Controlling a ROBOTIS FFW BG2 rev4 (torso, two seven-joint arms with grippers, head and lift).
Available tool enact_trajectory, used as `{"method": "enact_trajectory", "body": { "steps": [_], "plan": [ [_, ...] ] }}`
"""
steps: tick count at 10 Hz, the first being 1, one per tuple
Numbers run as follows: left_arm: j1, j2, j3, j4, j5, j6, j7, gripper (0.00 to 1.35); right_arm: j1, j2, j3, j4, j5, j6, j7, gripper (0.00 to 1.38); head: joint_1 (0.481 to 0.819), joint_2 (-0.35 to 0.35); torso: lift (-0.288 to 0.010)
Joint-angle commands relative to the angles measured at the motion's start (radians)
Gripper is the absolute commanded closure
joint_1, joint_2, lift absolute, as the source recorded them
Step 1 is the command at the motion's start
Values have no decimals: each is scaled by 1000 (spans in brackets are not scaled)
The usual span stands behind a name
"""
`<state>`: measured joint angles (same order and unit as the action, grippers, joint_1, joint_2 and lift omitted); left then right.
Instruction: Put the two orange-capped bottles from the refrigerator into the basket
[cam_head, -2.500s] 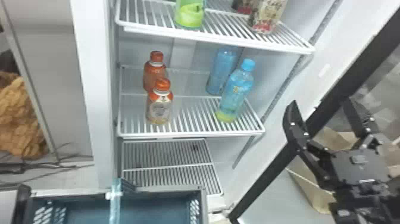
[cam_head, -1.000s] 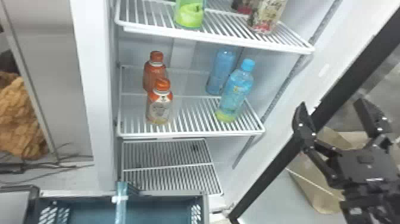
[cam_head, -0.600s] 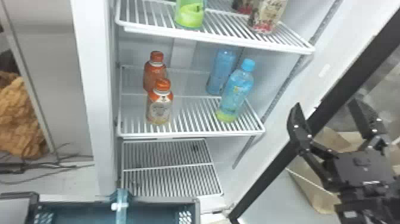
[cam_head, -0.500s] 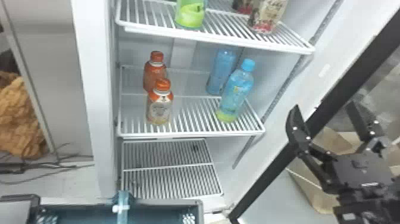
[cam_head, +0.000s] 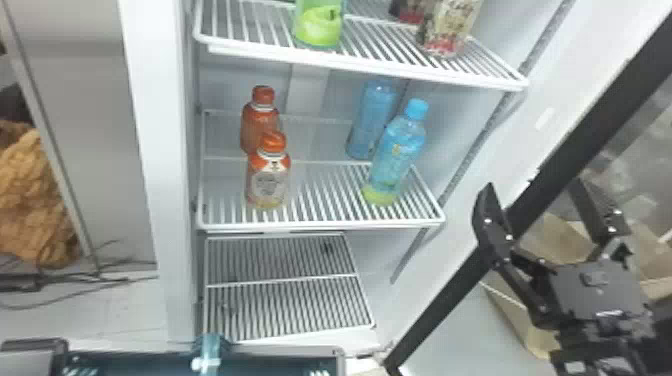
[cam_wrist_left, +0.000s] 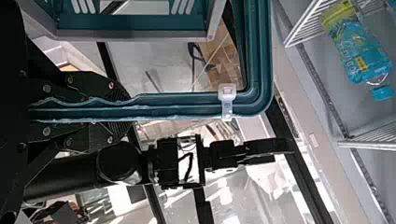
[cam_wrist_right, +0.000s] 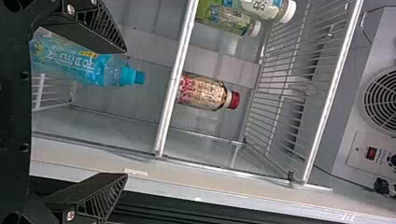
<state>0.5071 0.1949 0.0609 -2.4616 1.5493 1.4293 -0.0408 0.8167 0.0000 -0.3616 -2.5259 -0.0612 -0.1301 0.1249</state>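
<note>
Two orange-capped bottles stand upright on the middle shelf's left side, the front bottle (cam_head: 268, 182) partly covering the rear bottle (cam_head: 250, 120). My right gripper (cam_head: 531, 188) is outside the fridge, right of and lower than both bottles, with nothing between its spread fingers. In the right wrist view the right gripper (cam_wrist_right: 126, 112) is open, its fingers wide apart. The dark teal basket (cam_head: 280, 352) is at the head view's bottom, below the lowest rack. In the left wrist view my left gripper (cam_wrist_left: 126, 109) is shut on the teal handle (cam_wrist_left: 182, 105) of the basket.
Blue bottles (cam_head: 395, 150) occupy the middle shelf's right side. Above, the upper shelf (cam_head: 370, 65) holds a green bottle (cam_head: 320, 25) and a patterned bottle (cam_head: 450, 25). A dark door frame (cam_head: 450, 300) slants behind my right gripper. Cables (cam_head: 75, 290) lie at left.
Over the last second my right gripper has shifted a little left and down in the head view, still open. The basket now sits lower in that view. The bottles have stayed put.
</note>
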Motion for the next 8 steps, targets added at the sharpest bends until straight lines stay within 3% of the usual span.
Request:
{"method": "enact_trajectory", "body": {
  "steps": [1, 3, 5, 6, 8],
  "plan": [
    [8, -6, 21, -1, -10, -3, 1, 1144, 18, 1, 21, -3, -21, 2, 1, 107, 695, -350, -288],
    [-11, 6, 21, 4, -38, 9, 1, 1144, 47, 1, 54, 14, -72, 29, 65, 107, 695, -350, -288],
    [18, -14, 57, 4, -78, 9, 1, 1144, 45, 1, 56, 112, -86, 34, 136, 107, 695, -350, -288],
    [11, -11, 55, 8, -94, 9, 1, 1144, 18, 1, 50, 173, -70, 42, 165, 107, 695, -350, -288],
    [-29, -22, 31, 21, -66, 19, 6, 1144, 10, 1, 27, 198, 65, 52, 173, 107, 695, -350, -288]
  ]
}}
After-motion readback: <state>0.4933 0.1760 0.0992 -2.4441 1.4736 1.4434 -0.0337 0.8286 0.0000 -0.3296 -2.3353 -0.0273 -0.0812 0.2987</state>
